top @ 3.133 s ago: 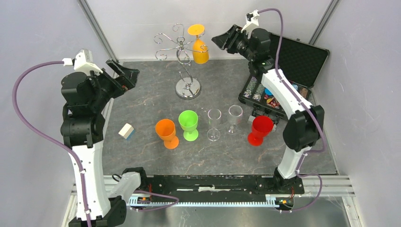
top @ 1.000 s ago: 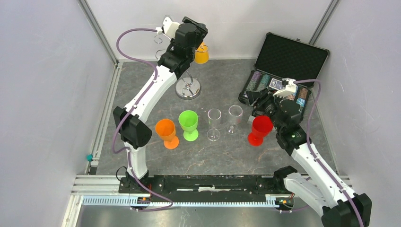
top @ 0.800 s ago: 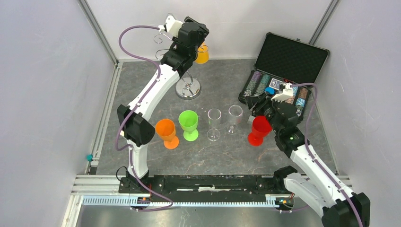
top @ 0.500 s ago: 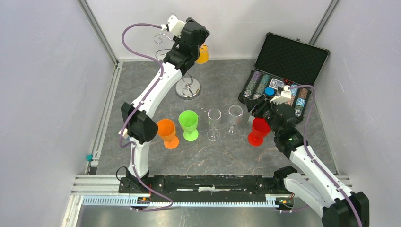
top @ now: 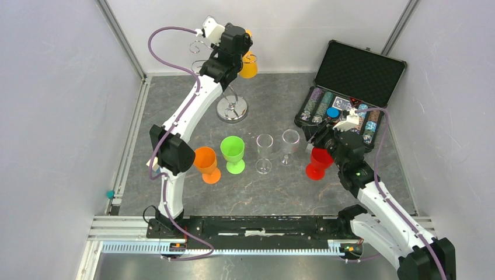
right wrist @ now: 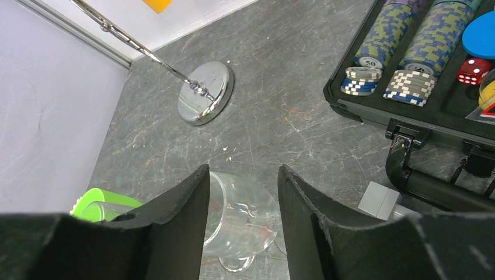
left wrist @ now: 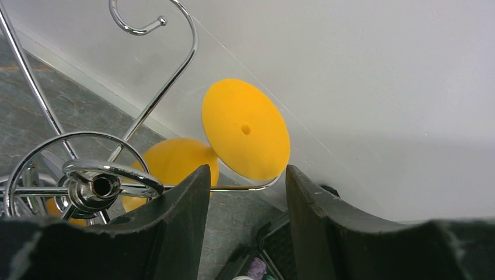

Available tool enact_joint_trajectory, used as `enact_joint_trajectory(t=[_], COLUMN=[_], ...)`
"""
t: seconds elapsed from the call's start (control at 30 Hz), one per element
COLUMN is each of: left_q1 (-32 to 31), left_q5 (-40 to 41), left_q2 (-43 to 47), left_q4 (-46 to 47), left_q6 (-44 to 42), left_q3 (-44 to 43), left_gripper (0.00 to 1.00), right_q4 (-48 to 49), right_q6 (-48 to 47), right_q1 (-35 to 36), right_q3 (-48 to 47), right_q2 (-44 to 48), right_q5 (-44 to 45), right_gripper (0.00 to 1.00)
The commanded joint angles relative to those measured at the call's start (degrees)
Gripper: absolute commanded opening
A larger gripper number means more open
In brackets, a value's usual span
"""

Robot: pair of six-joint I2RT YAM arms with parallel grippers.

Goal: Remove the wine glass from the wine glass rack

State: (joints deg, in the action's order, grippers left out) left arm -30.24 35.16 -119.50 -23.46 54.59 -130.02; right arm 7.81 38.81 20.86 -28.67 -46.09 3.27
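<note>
Wine glass (left wrist: pixel 245 129) hangs, seemingly behind rack (left wrist: pixel 82 188) scroll

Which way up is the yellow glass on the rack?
Upside down: the yellow glass hangs from the rack, with its flat round foot on top and its bowl below.

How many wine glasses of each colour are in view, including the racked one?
Yellow plastic wine glass, hanging on the silver metal wine glass rack: 1
Orange plastic wine glass: 1
Green plastic wine glass: 1
Clear wine glasses: 2
Red plastic wine glass: 1
Total: 6
</note>
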Motion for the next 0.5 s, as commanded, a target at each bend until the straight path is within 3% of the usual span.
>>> enact_joint_trajectory(t=[0.0,0.47], left_q1=[2.0,2.7], left_q5=[-3.2,-5.9], left_q2=[-1.4,-2.0], left_q4=[2.6,4.7], left_q6=[3.2,5.8], left_q3=[-2.6,-2.7], left_gripper=[0.55,0.3], right_q4=[0.6,0.4], right_q6=[0.2,-0.2], right_q1=[-0.3,-0.3], right_q3=[0.4,1.1], right_q2=[1.2,1.8], right_q5=[0.6,1.2], right_gripper=[0.51,0.51])
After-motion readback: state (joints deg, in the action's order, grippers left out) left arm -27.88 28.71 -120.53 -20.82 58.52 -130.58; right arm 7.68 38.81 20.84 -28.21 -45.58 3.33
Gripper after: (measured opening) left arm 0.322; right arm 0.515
